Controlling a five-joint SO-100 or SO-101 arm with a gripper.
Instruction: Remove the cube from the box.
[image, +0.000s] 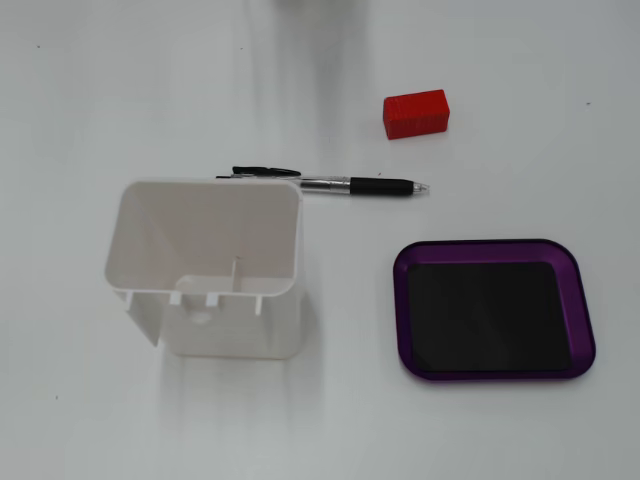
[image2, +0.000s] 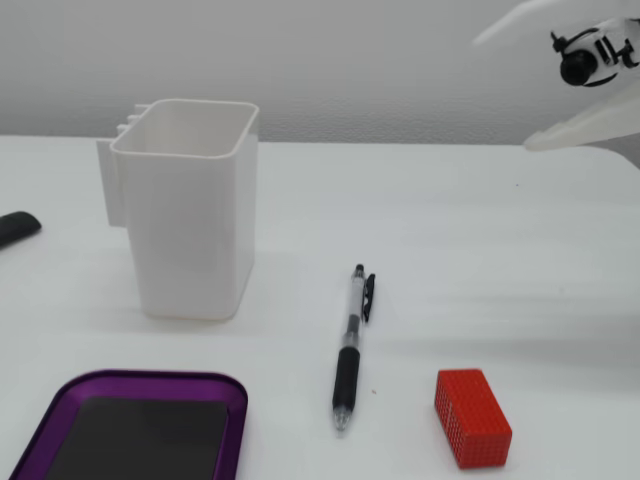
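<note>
The red cube (image: 416, 113) lies on the white table, outside the box, in both fixed views (image2: 472, 417). The box (image: 403, 300), a shallow purple-rimmed tray with a black bottom, is empty; it also shows at the lower left of a fixed view (image2: 140, 381). My white gripper (image2: 505, 92) enters a fixed view at the upper right, raised well above the table, with its two fingers spread apart and nothing between them. It hangs far above and behind the cube. It does not show in the other fixed view.
A tall white open-top container (image: 215, 265) stands on the table (image2: 188, 205). A black and clear pen (image: 345, 185) lies between the container and the cube (image2: 350, 350). A dark object (image2: 15, 228) lies at the left edge.
</note>
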